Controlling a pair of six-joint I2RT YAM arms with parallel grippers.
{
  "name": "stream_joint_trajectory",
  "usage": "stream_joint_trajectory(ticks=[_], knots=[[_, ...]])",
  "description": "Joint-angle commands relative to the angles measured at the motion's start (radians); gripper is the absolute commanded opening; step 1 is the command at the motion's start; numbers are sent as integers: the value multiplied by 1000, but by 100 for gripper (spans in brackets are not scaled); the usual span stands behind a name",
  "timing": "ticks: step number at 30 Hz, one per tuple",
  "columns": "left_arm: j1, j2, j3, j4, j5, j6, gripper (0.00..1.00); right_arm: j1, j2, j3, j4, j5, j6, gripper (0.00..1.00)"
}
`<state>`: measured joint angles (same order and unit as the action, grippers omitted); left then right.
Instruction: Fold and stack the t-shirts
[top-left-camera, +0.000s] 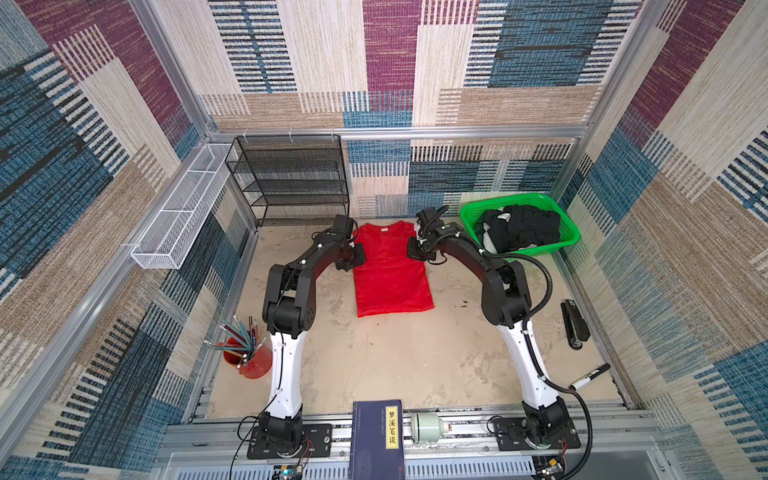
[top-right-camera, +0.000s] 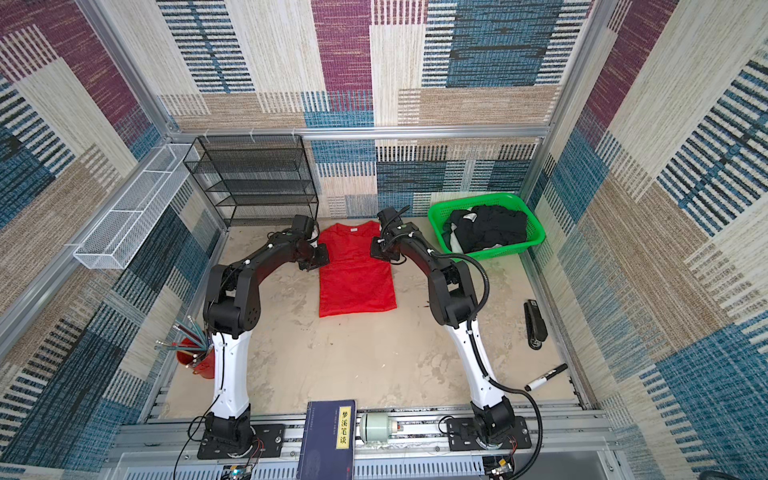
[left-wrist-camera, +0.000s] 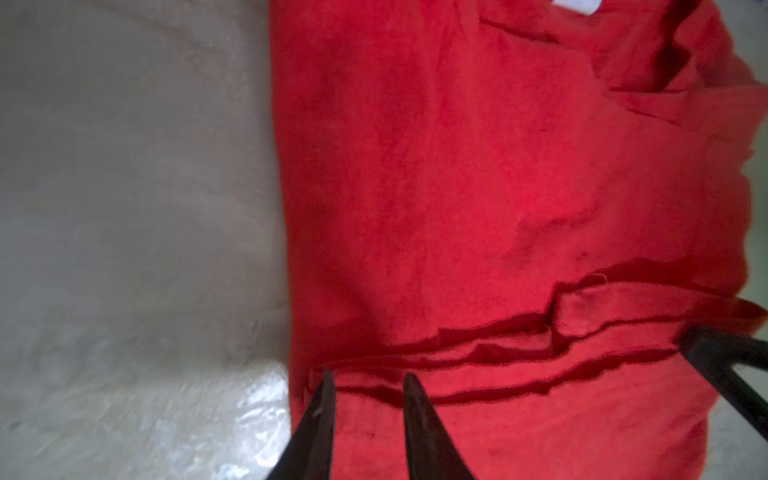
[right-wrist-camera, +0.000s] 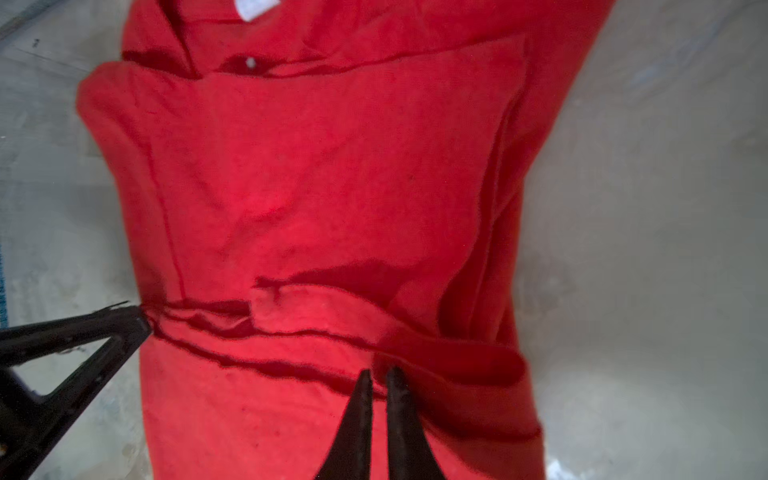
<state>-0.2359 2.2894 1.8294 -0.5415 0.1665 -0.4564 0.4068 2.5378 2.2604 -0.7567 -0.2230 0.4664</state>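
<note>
Here, a red t-shirt (top-left-camera: 390, 278) is lying flat along the middle of the desk (top-left-camera: 395, 365), nearer the far edge. Its white neck tag (top-left-camera: 385, 229) is pointing toward that edge, and both sleeves are lying folded in over the chest. Two claws are flanking it at sleeve height. The left claw (left-wrist-camera: 368, 376) is hanging over the side of the shirt nearer the desk's left edge. Its jaws are standing a little apart, with red cloth showing in the gap; whether the tips are touching the cloth cannot be told. The right claw (right-wrist-camera: 377, 372) is sitting at the side nearer the desk's right edge, its jaws all but closed and pinching a raised fold of the tucked-in sleeve. The black t-shirts (top-left-camera: 519, 232), some white showing among them, are lying heaped in a green basket (top-left-camera: 571, 241). The basket is standing at the desk's far right corner, near the red shirt's collar end but not touching it.
</note>
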Motion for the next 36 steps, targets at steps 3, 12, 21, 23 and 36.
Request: stream_joint_trajectory(ticks=[3, 12, 21, 23, 36], knots=[[7, 26, 41, -49, 18, 32, 30, 0, 38, 9, -46, 29, -4, 12], [2, -116, -41, -89, 49, 70, 30, 10, -127, -43, -59, 134, -40, 13], [-157, -361, -407, 66, 289, -63, 29, 66, -520, -686, 197, -21, 56, 14], [-205, -374, -438, 95, 293, -92, 29, 70, -576, -812, 252, -52, 78, 14], [-304, -275, -446, 149, 252, -174, 28, 78, -578, -1001, 247, -20, 84, 13]])
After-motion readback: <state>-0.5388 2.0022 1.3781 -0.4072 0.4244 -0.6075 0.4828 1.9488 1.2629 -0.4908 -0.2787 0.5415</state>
